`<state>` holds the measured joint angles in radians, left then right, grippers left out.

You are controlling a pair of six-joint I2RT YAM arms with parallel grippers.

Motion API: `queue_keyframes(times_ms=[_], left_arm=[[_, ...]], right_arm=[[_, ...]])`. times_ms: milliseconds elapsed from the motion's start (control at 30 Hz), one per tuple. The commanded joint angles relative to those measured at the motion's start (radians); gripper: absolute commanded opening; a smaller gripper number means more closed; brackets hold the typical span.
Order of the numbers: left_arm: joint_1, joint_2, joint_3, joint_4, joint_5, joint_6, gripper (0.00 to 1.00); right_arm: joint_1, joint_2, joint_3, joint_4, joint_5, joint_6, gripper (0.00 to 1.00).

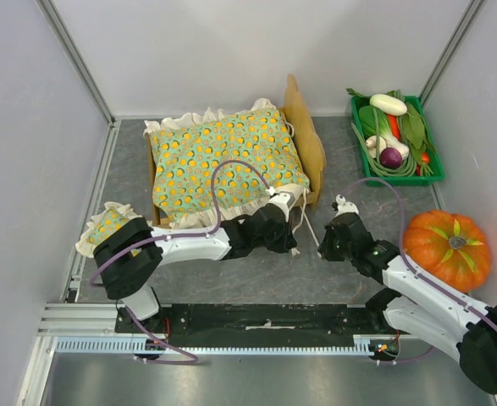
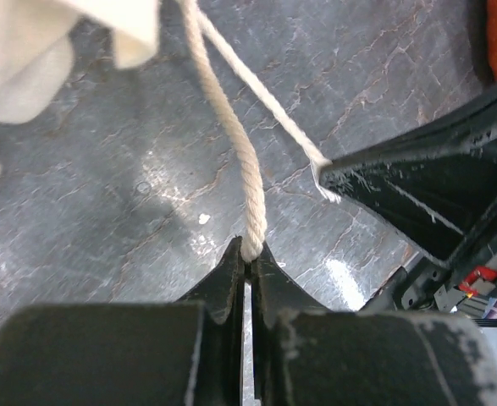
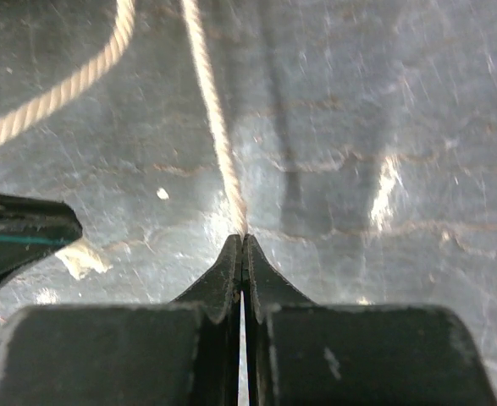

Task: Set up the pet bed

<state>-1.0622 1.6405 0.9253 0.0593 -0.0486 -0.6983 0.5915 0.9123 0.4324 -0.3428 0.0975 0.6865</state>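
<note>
The pet bed (image 1: 304, 127) stands at the back of the table, its wooden headboard on the right. A green orange-dotted cushion (image 1: 223, 156) lies on it. Two cream cords hang from the cushion's near right corner. My left gripper (image 2: 251, 250) is shut on the thicker twisted cord (image 2: 248, 178), close to the table. My right gripper (image 3: 244, 240) is shut on the thinner cord (image 3: 214, 127). In the top view both grippers, left (image 1: 295, 248) and right (image 1: 323, 248), sit side by side in front of the bed. The right gripper's fingers (image 2: 400, 190) show in the left wrist view.
A small matching pillow (image 1: 106, 227) lies at the left beside the left arm. A green crate (image 1: 432, 173) of vegetables stands at the back right. An orange pumpkin (image 1: 447, 249) sits at the right, next to the right arm. White walls enclose the table.
</note>
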Motion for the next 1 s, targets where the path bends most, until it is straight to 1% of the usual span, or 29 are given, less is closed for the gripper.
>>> queue_keyframes(times_ms=[0, 100, 133, 167, 200, 233, 333, 433, 567, 667, 733, 800, 967], left_arm=[[-0.002, 0.056, 0.063, 0.039, 0.075, 0.016, 0.02], [-0.002, 0.091, 0.099, 0.024, 0.095, 0.017, 0.02], [-0.002, 0.102, 0.118, 0.016, 0.098, 0.019, 0.04], [-0.002, 0.11, 0.127, -0.005, 0.101, 0.017, 0.1], [-0.002, 0.114, 0.132, -0.015, 0.098, 0.013, 0.19], [-0.002, 0.116, 0.133, -0.027, 0.087, 0.007, 0.33], [-0.002, 0.072, 0.112, -0.053, 0.052, -0.007, 0.48], [-0.001, 0.03, 0.096, -0.111, 0.026, -0.026, 0.54], [-0.001, 0.015, 0.106, -0.096, 0.043, -0.073, 0.57], [0.001, 0.053, 0.125, -0.062, 0.105, -0.133, 0.57], [0.001, 0.093, 0.136, 0.019, 0.154, -0.161, 0.57], [0.002, 0.125, 0.136, 0.056, 0.177, -0.213, 0.57], [0.002, 0.134, 0.087, 0.181, 0.164, -0.305, 0.58]], right_arm=[[0.042, -0.059, 0.023, -0.206, 0.031, 0.088, 0.0], [0.082, -0.072, 0.072, -0.274, 0.047, 0.123, 0.0], [0.083, -0.079, 0.08, -0.301, 0.063, 0.12, 0.0], [0.083, -0.082, 0.086, -0.308, 0.089, 0.116, 0.0], [0.085, -0.085, 0.098, -0.312, 0.103, 0.108, 0.0], [0.083, -0.084, 0.103, -0.311, 0.114, 0.104, 0.0], [0.083, -0.06, 0.12, -0.277, 0.122, 0.082, 0.0], [0.083, -0.038, 0.131, -0.233, 0.101, 0.068, 0.0], [0.083, -0.065, 0.114, -0.176, 0.05, 0.067, 0.0], [0.083, -0.104, 0.088, -0.156, 0.009, 0.073, 0.0], [0.085, -0.13, 0.071, -0.148, -0.004, 0.076, 0.0], [0.085, -0.147, 0.056, -0.14, -0.027, 0.081, 0.0], [0.083, -0.179, 0.034, -0.121, -0.058, 0.094, 0.0]])
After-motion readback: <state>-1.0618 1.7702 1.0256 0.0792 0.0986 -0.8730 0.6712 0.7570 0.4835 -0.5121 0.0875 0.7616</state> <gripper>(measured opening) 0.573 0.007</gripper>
